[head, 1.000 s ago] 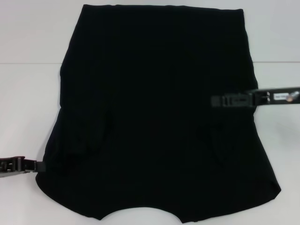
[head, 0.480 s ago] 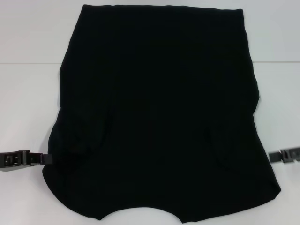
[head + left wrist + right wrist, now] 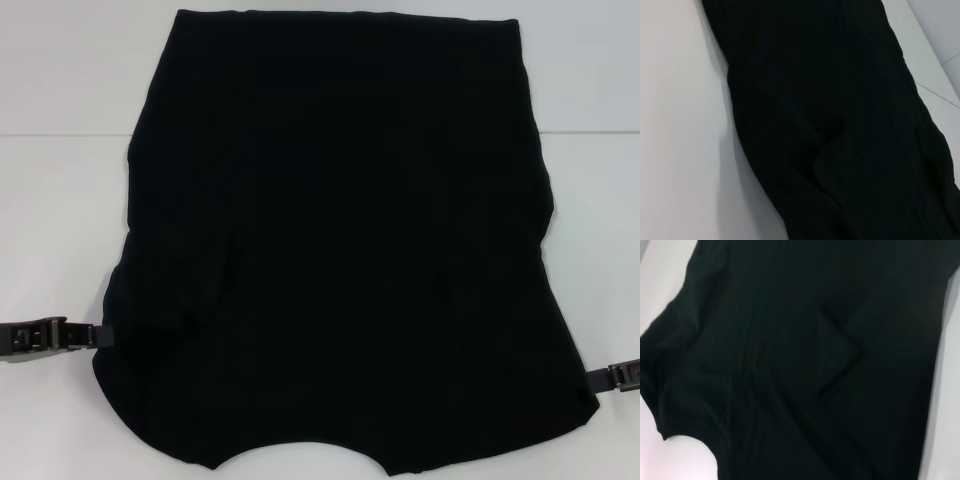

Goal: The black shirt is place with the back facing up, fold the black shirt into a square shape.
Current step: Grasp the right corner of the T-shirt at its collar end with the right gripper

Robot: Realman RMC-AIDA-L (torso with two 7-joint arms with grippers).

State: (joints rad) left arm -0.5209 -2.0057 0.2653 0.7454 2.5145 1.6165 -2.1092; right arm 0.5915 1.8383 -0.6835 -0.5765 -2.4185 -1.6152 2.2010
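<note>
Left gripper low at shirt's left edge near the shoulder corner, tip touching fabric, jaw state can't tell; black shirt flat mid-table, sleeves folded in, neckline nearest robot; right gripper at right shoulder corner, jaws can't tell.

Head view: high, looking forward and down, whole black shirt spread on the white worktop. Left wrist view: close, low over the shirt's left edge. Right wrist view: close over its right side. All three share the shirt.
</note>
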